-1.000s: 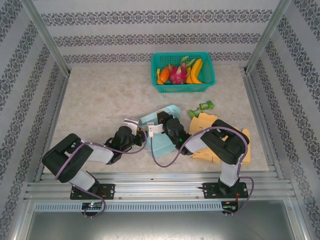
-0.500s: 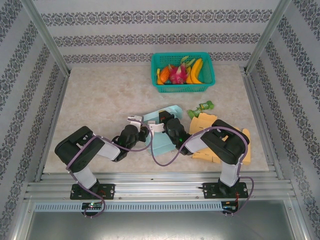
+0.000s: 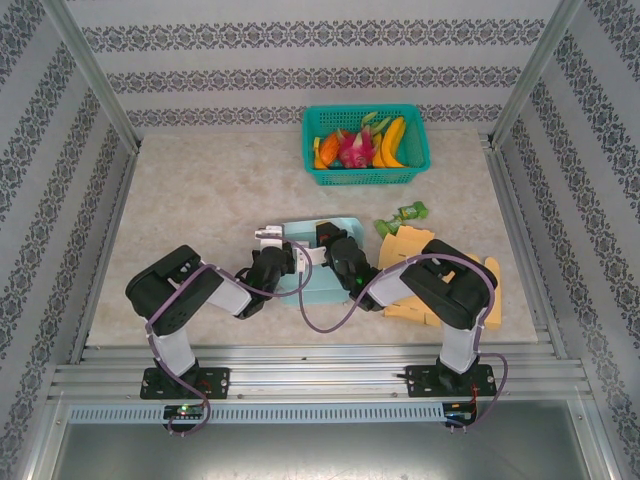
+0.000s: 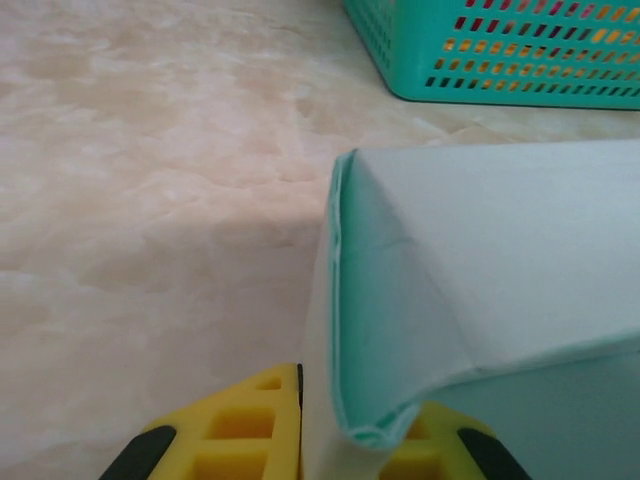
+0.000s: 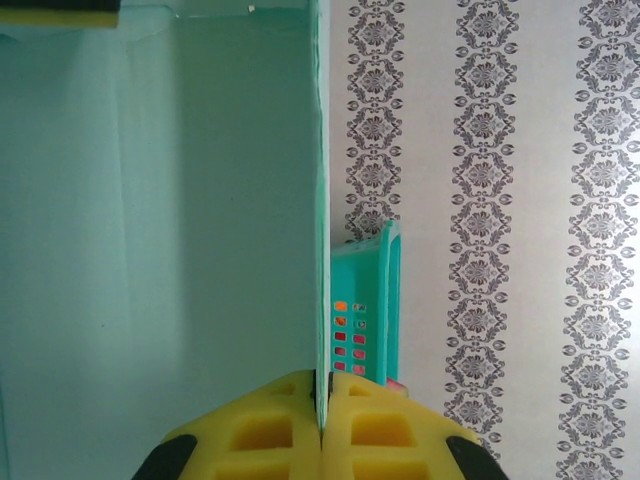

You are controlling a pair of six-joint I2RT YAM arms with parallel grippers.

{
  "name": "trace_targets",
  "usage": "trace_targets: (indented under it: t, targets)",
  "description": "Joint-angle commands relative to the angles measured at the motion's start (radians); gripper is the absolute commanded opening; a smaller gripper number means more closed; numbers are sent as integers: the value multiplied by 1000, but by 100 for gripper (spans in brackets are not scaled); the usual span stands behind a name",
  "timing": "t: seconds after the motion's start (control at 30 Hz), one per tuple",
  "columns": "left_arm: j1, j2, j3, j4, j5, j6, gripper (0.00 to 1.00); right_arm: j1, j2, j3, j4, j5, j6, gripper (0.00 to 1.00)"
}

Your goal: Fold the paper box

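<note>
Two grips on the teal paper box (image 3: 318, 283): left gripper (image 4: 355, 432) clenched on its left wall, right gripper (image 5: 322, 400) clenched on another wall's edge

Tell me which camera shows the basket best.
Top external. The whole basket is in frame, rim, walls and the fruit inside. Left wrist catches one lower corner of the basket beyond the box. Right wrist gives a narrow slice of basket wall past the box's edge.
</note>
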Motion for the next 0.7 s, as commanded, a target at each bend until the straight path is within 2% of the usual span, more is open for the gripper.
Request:
trace_targets:
  t: [0.0, 0.03, 0.23, 0.37, 0.43, 0.57, 0.67]
  targets:
    - [21, 17, 29, -30, -181, -108, 3, 9, 31, -18, -89, -20, 44, 0]
    - [21, 21, 34, -32, -182, -108, 2, 10, 30, -19, -83, -20, 49, 0]
    - [22, 53, 51, 4, -111, -44, 0, 17, -42, -37, -104, -64, 154, 18]
    - [27, 65, 59, 19, -53, 20, 0, 18, -159, -64, -182, -114, 268, 36]
    - [38, 63, 54, 30, -8, 50, 0, 18, -214, -83, -204, -121, 316, 38]
    - [66, 49, 47, 28, 77, 103, 0, 19, -336, -141, -256, -160, 413, 53]
    - [86, 30, 26, 46, 137, 154, 0, 20, -455, -154, -380, -216, 527, 57]
